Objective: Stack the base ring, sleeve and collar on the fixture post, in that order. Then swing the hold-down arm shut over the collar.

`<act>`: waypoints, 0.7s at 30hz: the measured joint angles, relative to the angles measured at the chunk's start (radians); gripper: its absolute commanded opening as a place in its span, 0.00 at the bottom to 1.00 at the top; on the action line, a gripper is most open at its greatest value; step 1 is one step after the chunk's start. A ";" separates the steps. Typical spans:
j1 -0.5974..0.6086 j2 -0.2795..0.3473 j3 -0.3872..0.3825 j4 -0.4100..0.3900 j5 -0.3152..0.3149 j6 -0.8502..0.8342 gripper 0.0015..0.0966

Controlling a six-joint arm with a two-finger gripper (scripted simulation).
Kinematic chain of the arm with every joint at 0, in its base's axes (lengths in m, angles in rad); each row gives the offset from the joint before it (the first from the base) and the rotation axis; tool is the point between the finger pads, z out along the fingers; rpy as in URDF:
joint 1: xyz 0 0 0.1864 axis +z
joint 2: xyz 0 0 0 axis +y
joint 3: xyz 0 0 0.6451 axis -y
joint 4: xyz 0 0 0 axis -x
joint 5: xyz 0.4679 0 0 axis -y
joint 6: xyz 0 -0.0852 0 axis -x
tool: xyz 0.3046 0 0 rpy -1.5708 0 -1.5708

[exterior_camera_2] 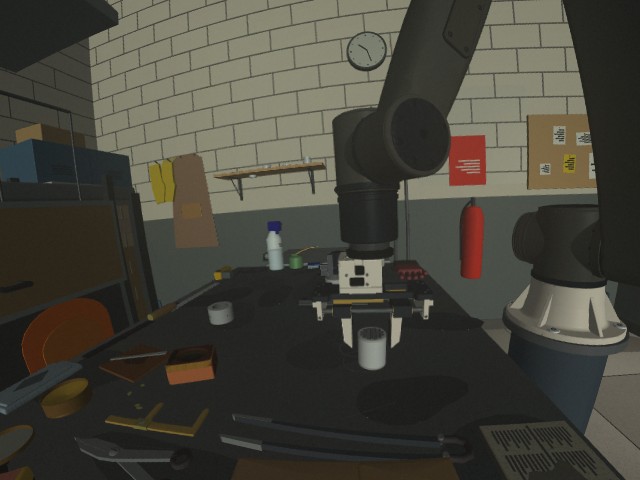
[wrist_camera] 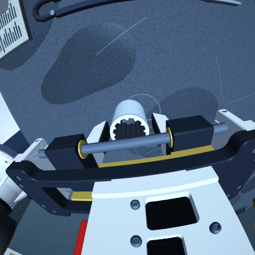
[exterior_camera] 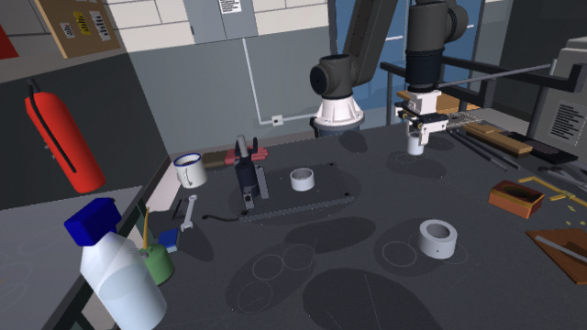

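Observation:
The sleeve (exterior_camera: 415, 145) (exterior_camera_2: 371, 347) (wrist_camera: 129, 122), a pale upright tube with a splined bore, stands on the dark bench near the arm's base. My gripper (exterior_camera: 418, 137) (exterior_camera_2: 371, 335) (wrist_camera: 128, 131) is lowered around it, open, with a finger on each side, and holds nothing. The base ring (exterior_camera: 302, 178) sits on the fixture plate (exterior_camera: 293, 192) to the left. The hold-down arm (exterior_camera: 246, 176) stands on the plate's left end, swung away from the ring. The collar (exterior_camera: 438, 238) (exterior_camera_2: 221, 312), a thick grey ring, lies on the bench's near side.
An orange tray (exterior_camera: 516, 198) (exterior_camera_2: 189, 364) sits right of the collar. Long rods (exterior_camera: 477, 146) (exterior_camera_2: 341, 439) and wood strips lie close beside the sleeve. A mug (exterior_camera: 189, 170), wrench (exterior_camera: 188, 212) and bottle (exterior_camera: 114, 270) crowd the bench's left end.

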State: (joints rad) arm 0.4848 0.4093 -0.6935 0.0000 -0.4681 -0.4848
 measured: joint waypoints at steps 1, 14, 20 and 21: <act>0.000 0.000 0.000 0.000 0.000 0.000 0.66; 0.000 0.000 0.000 0.000 0.000 0.000 0.59; 0.000 0.000 0.000 0.000 0.000 0.000 0.46; 0.000 0.000 0.000 0.000 0.000 0.000 0.44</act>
State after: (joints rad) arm 0.4848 0.4095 -0.6937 -0.0001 -0.4678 -0.4848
